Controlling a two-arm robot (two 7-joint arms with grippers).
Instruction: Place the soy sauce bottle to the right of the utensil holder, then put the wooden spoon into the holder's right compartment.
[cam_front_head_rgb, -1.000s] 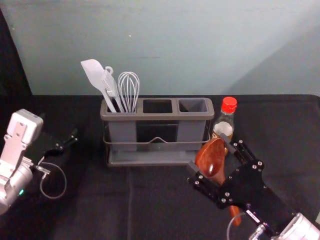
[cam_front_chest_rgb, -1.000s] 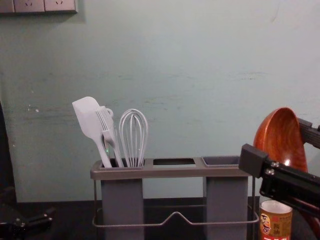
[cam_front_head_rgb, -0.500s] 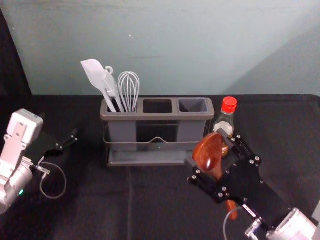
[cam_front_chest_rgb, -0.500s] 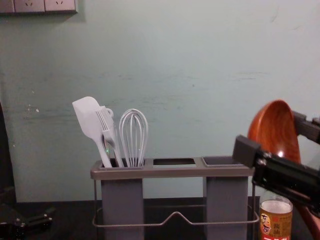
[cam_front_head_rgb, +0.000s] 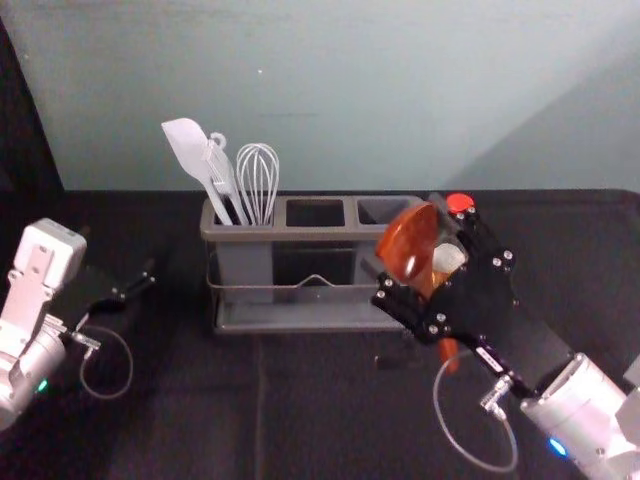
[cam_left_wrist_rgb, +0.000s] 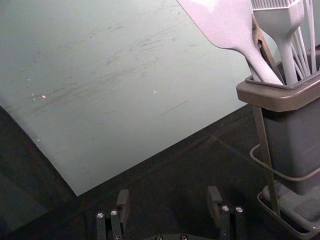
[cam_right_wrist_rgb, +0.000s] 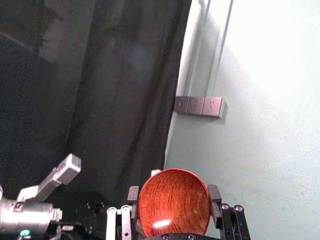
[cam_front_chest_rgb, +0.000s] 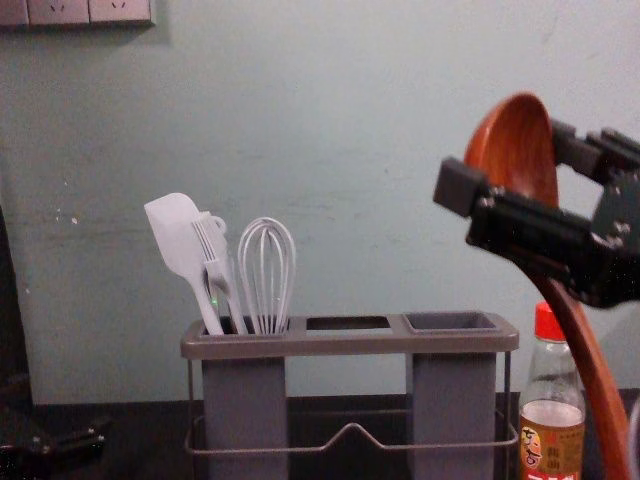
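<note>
Spoon (cam_front_head_rgb: 400, 245), wooden and reddish-brown, held by the right claw (cam_front_head_rgb: 407, 238) above the desk (cam_front_head_rgb: 180, 420), at the right end of the utensil holder (cam_front_head_rgb: 320, 234). The right claw is partly open, its two fingers (cam_front_chest_rgb: 460, 188) standing either side of the bowl and clasping it, as the right wrist view shows. The bowl is uppermost; the handle (cam_front_chest_rgb: 590, 380) runs downward at a tilt, its lower part further right than the bowl. In the chest view the bowl lies higher than the holder's rim and to the right of the right compartment (cam_front_chest_rgb: 450, 321).

The soy sauce bottle (cam_front_chest_rgb: 552, 440) stands upright just to the right of the holder, its red cap (cam_front_head_rgb: 460, 203) uppermost. In the head view the right claw partly covers it; in the chest view the spoon's handle descends along its right side.

The holder has three compartments in a row. The left compartment (cam_front_chest_rgb: 244, 410) bears a pale spatula (cam_front_chest_rgb: 180, 235), a brush (cam_front_chest_rgb: 212, 250) and a wire whisk (cam_front_chest_rgb: 268, 270), all with their heads upward.

The left claw (cam_front_head_rgb: 118, 252) is parked at the left of the desk, well apart from the holder; its fingers (cam_left_wrist_rgb: 122, 202) are spread wide and grip nothing. A pale wall (cam_front_head_rgb: 350, 90) rises at the far side.
</note>
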